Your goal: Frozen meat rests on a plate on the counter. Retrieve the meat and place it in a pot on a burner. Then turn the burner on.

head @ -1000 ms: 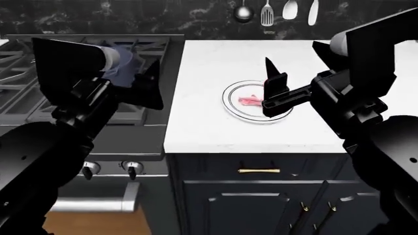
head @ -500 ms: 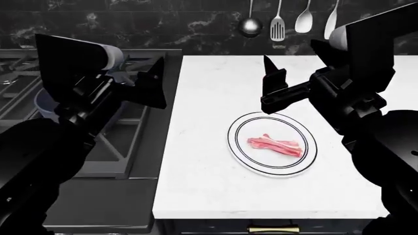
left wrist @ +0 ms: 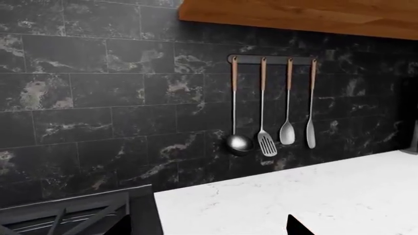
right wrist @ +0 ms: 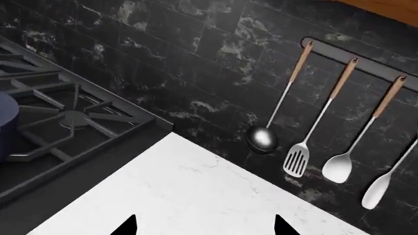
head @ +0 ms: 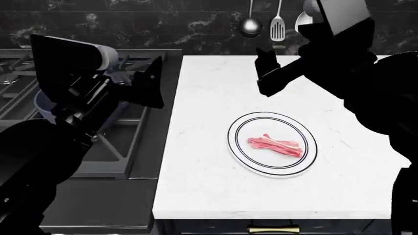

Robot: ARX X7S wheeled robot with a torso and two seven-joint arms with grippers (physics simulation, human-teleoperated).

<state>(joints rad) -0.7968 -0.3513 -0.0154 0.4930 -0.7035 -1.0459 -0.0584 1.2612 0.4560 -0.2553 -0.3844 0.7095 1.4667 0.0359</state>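
Note:
The meat (head: 274,146), a small pink-red strip, lies on the white ringed plate (head: 243,155) on the marble counter (head: 209,188). My right gripper (head: 267,71) hangs open above the counter behind the plate, well clear of the meat. Its wrist view shows both tips wide apart (right wrist: 205,227) over bare counter (right wrist: 196,196). My left gripper (head: 155,84) hovers open at the stove's edge, nothing in it (left wrist: 209,230). The blue-grey pot (head: 40,106) sits on the stove, mostly hidden by the left arm; its edge (right wrist: 5,122) shows beside a burner (right wrist: 70,119).
Several utensils (head: 277,27) hang on the black tiled wall behind the counter, also seen as utensils (left wrist: 261,142) and utensils (right wrist: 300,161). Black stove grates (head: 13,68) lie left of the counter. A wooden shelf (left wrist: 294,17) sits above the rail.
The head view first shifted, bringing the plate nearer and lower in frame. Since then the right arm has lifted and swung back from the plate. The left arm barely moved.

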